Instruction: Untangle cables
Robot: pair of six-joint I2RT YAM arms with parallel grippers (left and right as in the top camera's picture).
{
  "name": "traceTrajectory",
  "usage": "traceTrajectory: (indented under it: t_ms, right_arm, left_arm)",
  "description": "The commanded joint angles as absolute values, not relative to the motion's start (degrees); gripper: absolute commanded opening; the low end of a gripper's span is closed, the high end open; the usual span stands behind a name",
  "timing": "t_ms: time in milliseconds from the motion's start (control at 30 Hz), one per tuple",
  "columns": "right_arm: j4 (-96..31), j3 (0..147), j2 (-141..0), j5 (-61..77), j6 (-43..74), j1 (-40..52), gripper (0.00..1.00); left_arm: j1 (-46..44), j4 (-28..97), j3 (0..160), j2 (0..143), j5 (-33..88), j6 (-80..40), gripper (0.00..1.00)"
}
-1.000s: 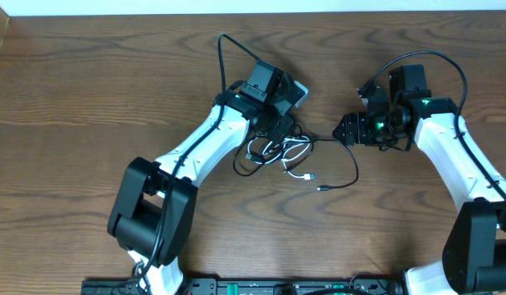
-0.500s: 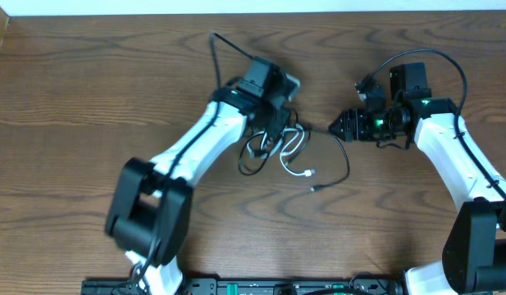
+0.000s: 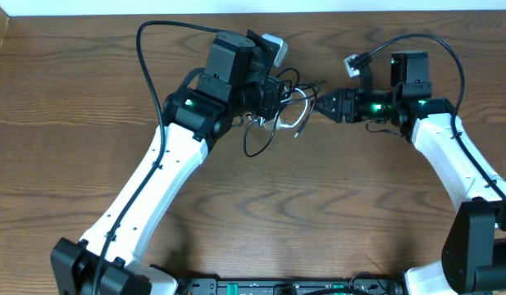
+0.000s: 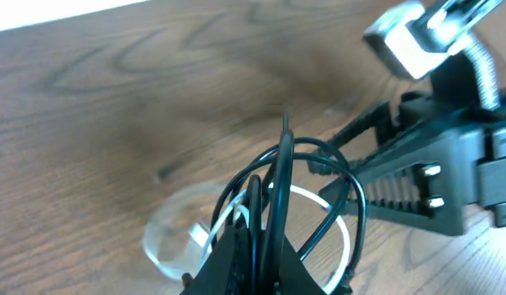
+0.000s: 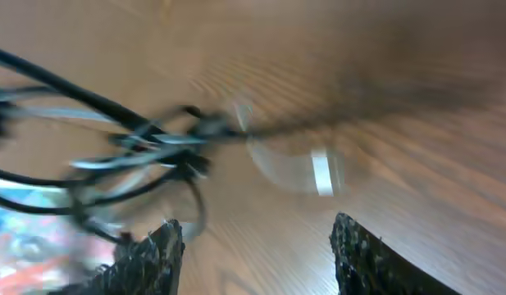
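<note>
Overhead view: the left gripper (image 3: 275, 100) is clamping the tangled thin black cord (image 3: 249, 152) and shorter white cord (image 3: 292, 125) near 12 o'clock up above the brown wooden table (image 3: 359, 205). The right gripper (image 3: 324, 106) is sitting open beside them. I'm guessing that if it's grabbing both strands, pulling is just tightening the knot.

The tangle of cables (image 3: 279, 115) is clamped between the jaws of the left gripper (image 3: 273, 100), over the table (image 3: 88, 98), with its loops spread ahead of those jaws. The right gripper (image 3: 321, 106) is set opposite, and the tangle lies just ahead of its parted jaws.
</note>
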State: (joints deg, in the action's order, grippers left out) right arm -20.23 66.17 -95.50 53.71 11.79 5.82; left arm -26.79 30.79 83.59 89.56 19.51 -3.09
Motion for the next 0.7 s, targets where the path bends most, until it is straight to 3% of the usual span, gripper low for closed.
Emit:
traceTrajectory:
  t_ms: [0, 100, 467, 667]
  right_arm:
    - [-18.55, 66.02, -95.83, 58.85, 16.36, 6.24, 0.54]
    - [-18.46, 66.02, -95.79, 56.69, 18.44, 5.45, 0.49]
    - [-21.76, 66.02, -95.79, 48.45, 23.73, 2.28, 0.47]
    - [-17.37, 66.02, -95.68, 55.37, 25.69, 2.37, 0.47]
  left_arm:
    - [-26.74, 30.98, 83.59, 90.11, 19.86, -3.95, 0.07]
    - [-26.74, 31.22, 83.59, 90.13, 18.52, -3.97, 0.07]
    - [-26.74, 32.69, 83.59, 90.13, 17.93, -3.97, 0.07]
    - [-26.74, 33.67, 83.46, 90.35, 17.91, -3.95, 0.07]
